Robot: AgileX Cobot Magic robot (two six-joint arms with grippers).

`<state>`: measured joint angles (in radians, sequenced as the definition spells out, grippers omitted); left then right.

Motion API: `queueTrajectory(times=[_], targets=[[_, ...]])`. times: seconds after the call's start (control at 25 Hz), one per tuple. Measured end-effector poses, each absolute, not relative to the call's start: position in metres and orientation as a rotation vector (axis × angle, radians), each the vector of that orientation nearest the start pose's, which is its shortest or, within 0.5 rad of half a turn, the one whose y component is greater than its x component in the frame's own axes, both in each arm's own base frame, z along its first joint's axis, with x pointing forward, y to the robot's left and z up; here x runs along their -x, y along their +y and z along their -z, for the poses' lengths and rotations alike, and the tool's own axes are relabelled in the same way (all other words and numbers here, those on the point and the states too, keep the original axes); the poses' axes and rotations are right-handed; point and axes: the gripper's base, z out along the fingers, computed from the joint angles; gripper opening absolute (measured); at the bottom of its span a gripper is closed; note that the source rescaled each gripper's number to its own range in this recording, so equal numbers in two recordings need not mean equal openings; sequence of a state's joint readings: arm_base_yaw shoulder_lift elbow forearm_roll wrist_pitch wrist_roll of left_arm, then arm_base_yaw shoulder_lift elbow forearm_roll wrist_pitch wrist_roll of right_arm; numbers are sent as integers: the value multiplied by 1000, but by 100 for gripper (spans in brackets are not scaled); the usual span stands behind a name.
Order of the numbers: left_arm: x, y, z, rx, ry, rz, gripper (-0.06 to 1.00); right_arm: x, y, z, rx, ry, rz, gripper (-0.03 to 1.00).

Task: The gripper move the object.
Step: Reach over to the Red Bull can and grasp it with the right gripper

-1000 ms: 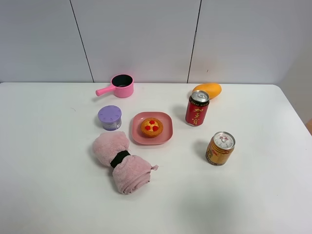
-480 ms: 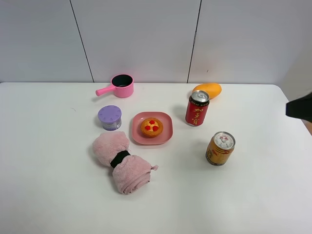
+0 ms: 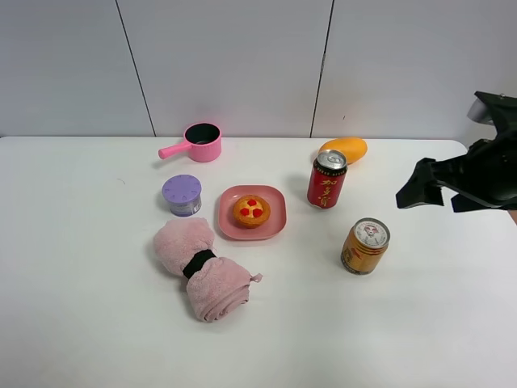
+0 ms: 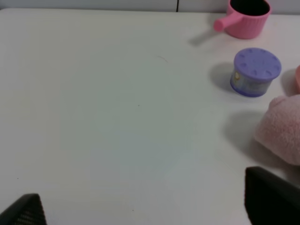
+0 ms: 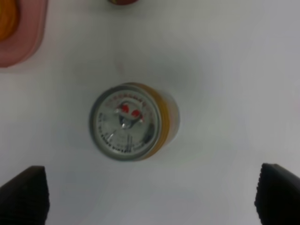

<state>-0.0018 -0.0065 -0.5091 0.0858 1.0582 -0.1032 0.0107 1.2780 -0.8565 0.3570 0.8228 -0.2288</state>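
Observation:
The short golden-orange can (image 3: 365, 246) stands upright on the white table, right of centre; the right wrist view shows its silver top from above (image 5: 125, 121). My right gripper (image 3: 439, 194), black, hovers above the table up and to the right of the can, not touching it. In the right wrist view its two dark fingertips (image 5: 24, 194) stand wide apart with nothing between them. My left gripper (image 4: 145, 208) is open and empty over bare table; it does not show in the exterior view.
A taller red can (image 3: 326, 179) and a mango (image 3: 343, 149) stand behind the golden can. A pink plate (image 3: 275, 220) with a tart, a purple-lidded jar (image 3: 182, 195), a pink saucepan (image 3: 199, 142) and a rolled pink towel (image 3: 202, 269) lie left of it.
My right arm has come into the exterior view from the right edge and moved left, toward the golden can. The objects on the table have not moved.

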Motion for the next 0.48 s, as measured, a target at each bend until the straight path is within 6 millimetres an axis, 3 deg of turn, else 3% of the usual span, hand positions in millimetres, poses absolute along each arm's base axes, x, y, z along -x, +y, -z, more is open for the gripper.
queueTrajectory(times=[0.32, 0.48], targets=[[7, 7, -280, 107, 2021, -36, 100, -254, 68, -240, 255, 2674, -377, 100], [7, 7, -280, 107, 2021, -36, 100, -262, 76, -227, 222, 2699, -372, 100]])
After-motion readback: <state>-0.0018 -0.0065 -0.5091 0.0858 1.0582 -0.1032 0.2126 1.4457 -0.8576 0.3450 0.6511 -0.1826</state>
